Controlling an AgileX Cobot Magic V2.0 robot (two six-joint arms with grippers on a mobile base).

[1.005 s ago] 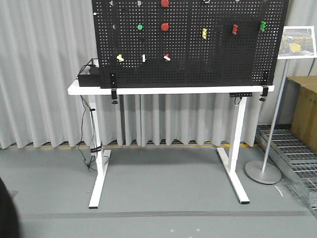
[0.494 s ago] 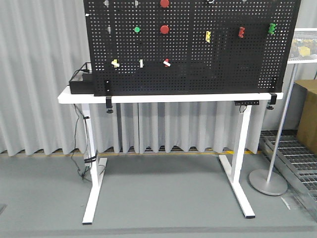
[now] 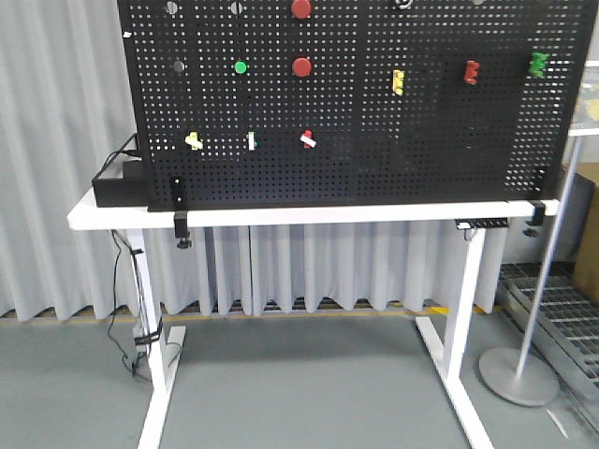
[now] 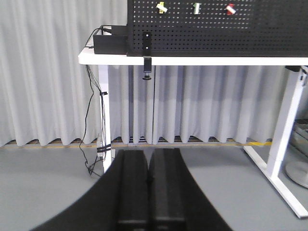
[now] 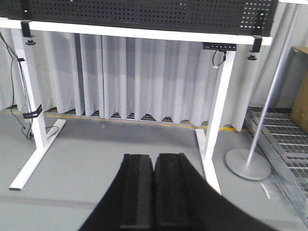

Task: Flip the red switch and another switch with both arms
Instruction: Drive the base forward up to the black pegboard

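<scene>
Black left gripper and black right gripper, fingers pressed together on both.
Far off on the black pegboard, 1 white green-based toggle is set between the tiny red toggle switch and the tiny cream toggle switch; it could be struck by mistake.

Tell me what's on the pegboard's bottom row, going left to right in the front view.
cream switch → white toggle → red switch
</scene>
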